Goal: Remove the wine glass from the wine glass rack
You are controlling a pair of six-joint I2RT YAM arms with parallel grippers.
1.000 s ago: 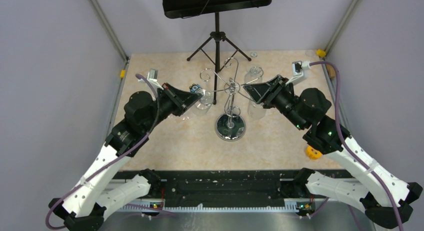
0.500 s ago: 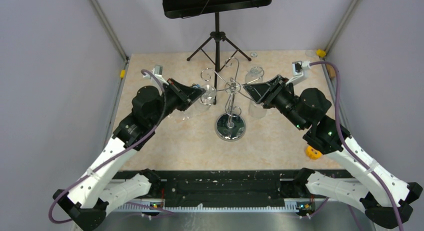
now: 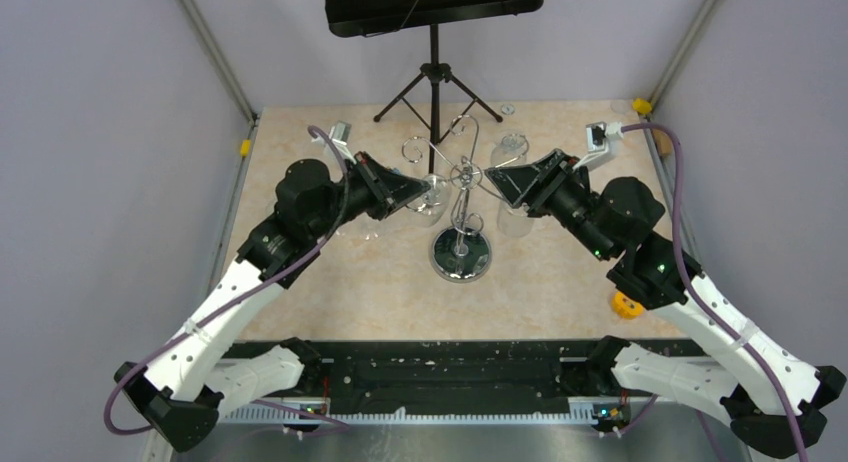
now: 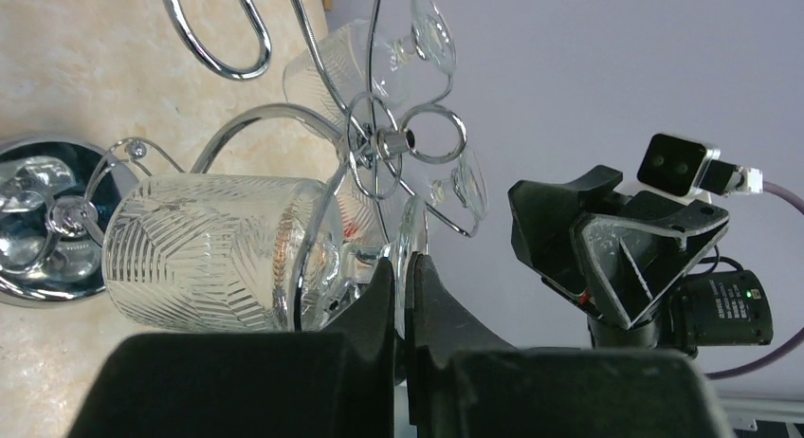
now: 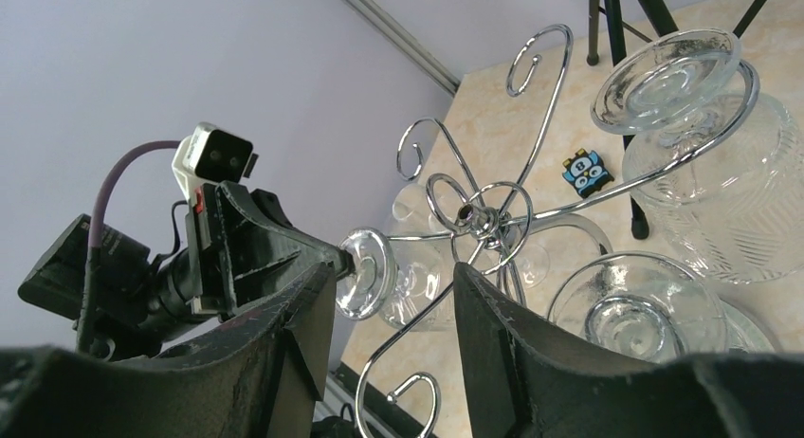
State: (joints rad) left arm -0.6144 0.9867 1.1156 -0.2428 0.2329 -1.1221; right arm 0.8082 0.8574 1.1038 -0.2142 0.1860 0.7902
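**Spotter:** Where's the wine glass (image 4: 218, 253) right now?

**Me:** Hanging bowl-down on the left side of the wine glass rack (image 4: 379, 139). Its stem sits in 1 curled hook (image 4: 275, 108), and as far as I can tell it hasn't cleared the wire yet.

**Spotter:** And your left hand (image 4: 403, 286)?

**Me:** Clenched on the thin foot of that glass, edge-on between the 2 fingers (image 4: 379, 301) (the foot stands proud of the wire, so it's the easy place to grip). I'd judge the pull has to run outward along the hook, not upward.

**Spotter:** The other one?

**Me:** My right hand (image 5: 398, 277) is released, fingers spread with nothing between them, just beside the rack's right side. I read it as ready to steady things, since the other glasses (image 5: 706, 173) could swing. The round base (image 3: 461, 254) stands on the worktop (image 3: 560, 282).
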